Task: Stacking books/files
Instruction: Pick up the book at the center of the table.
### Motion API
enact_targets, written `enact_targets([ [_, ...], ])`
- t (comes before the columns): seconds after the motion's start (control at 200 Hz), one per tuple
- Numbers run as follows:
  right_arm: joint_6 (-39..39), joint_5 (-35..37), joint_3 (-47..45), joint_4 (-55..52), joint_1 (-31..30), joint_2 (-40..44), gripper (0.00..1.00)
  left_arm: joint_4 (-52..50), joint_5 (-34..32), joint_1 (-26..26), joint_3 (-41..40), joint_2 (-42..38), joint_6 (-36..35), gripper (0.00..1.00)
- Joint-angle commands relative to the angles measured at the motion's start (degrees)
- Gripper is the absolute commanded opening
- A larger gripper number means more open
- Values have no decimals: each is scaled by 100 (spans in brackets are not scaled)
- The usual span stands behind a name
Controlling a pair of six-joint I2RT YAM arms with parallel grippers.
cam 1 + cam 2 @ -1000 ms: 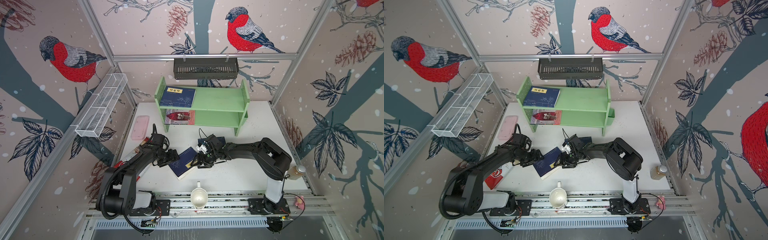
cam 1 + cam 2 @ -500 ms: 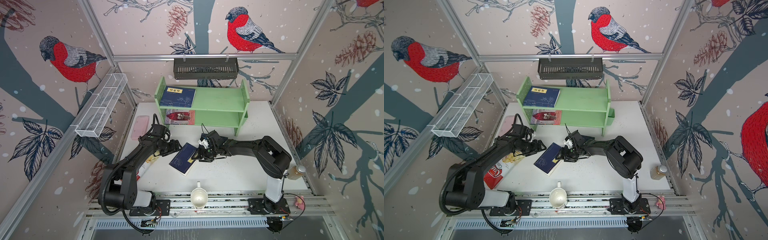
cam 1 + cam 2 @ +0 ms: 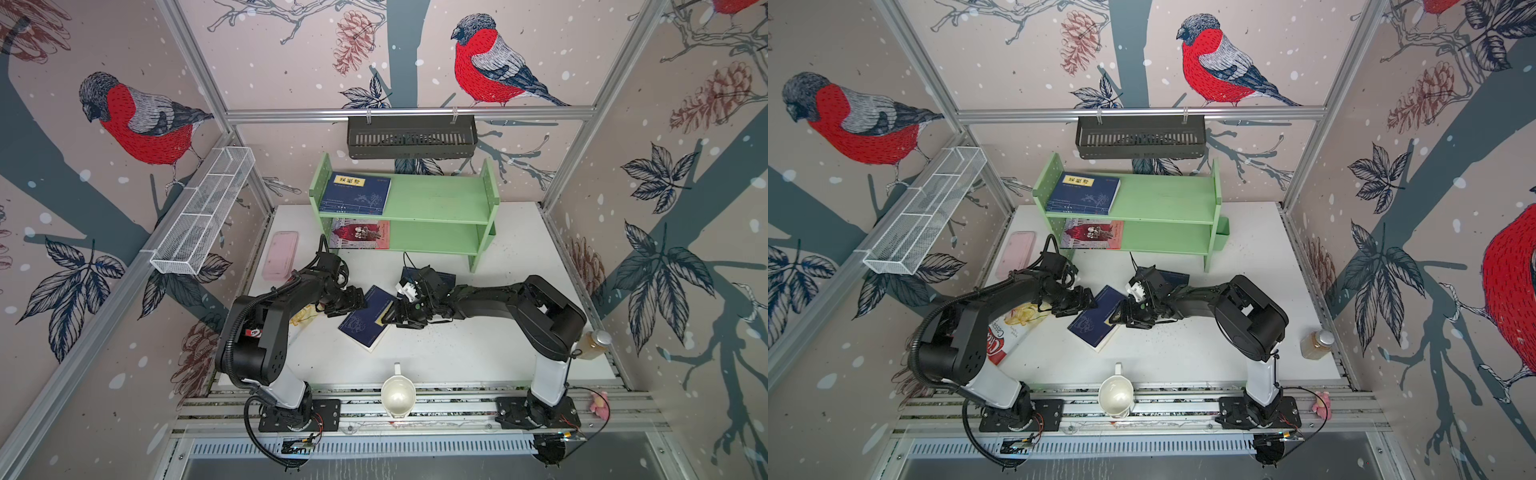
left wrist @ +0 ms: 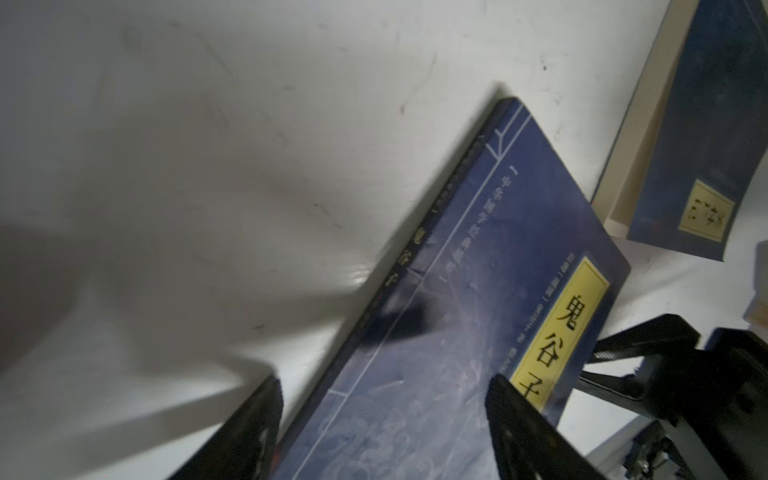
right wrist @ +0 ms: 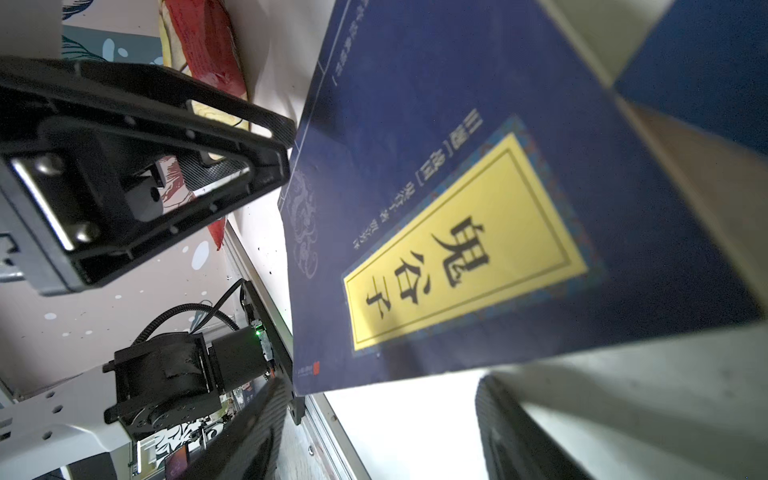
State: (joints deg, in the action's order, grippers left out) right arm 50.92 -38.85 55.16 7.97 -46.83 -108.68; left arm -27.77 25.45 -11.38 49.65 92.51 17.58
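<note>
Left claw: your left gripper (image 3: 351,303) sits low at the loose book's edge on its own arm's side. Its fingers (image 4: 249,432) are spread wide, one over bare table beside the spine and the other over the cover near the yellow label (image 4: 557,328). Nothing is pinched (whether a tip grazes the cover, you cannot tell).

Right claw: your right gripper (image 3: 395,318) faces the opposite edge of the same book. Its fingers (image 5: 498,428) are well apart with only white table between them and the book's edge just ahead. It has hold of nothing.

Loose book: the navy book (image 3: 363,322) lies cover up in the middle of the table (image 3: 457,361). It is turned diagonally between the two claws, with its cream page edge towards the front rail.

Second navy book (image 3: 448,277): on the table just behind your right wrist, towards the shelf, and mostly hidden by the wrist.

Upper board: a third navy book (image 3: 1086,193) lies flat at the left end of the green shelf (image 3: 1167,208).

Lower board: the pink-and-red book (image 3: 1092,235) lies flat, directly beneath it.

Bystanders: the pink case (image 3: 280,255) is by the left wall and the crisp bag (image 3: 1013,328) lies under your left arm. The white cup (image 3: 397,395) is at the front rail and the bottle (image 3: 594,343) at the front right corner.
</note>
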Motion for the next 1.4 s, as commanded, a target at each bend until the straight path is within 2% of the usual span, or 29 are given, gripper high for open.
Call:
enact_targets([
  [0.0,176,462,-28,-315,-16,-162,75,-11,92,-57,-50,142,-3,77],
  [0.175,388,530,-11,-26,-19,-347,75,78,337,-84,-265,63,28,74],
  [0.53,205,769,144,-211,37,-478,75,729,1259,158,-1071,-796,452,55],
  [0.64,99,835,248,-368,45,-527,75,927,1559,258,-1198,-901,586,55],
  [0.78,-2,874,328,-479,59,-540,75,1060,1962,302,-1227,-945,669,61],
  [0.936,-39,872,358,-507,86,-575,75,1107,2121,367,-1216,-1012,736,58],
  [0.986,-49,859,372,-506,92,-575,75,1092,2131,398,-1214,-1049,738,52],
  [1.186,-114,865,477,-569,115,-445,76,1038,2070,452,-1247,-1295,797,13],
  [1.271,-152,935,487,-636,141,-264,76,968,1999,465,-1214,-1455,799,0],
  [1.396,-185,1070,420,-672,191,128,77,799,1938,520,-1028,-1689,793,0],
])
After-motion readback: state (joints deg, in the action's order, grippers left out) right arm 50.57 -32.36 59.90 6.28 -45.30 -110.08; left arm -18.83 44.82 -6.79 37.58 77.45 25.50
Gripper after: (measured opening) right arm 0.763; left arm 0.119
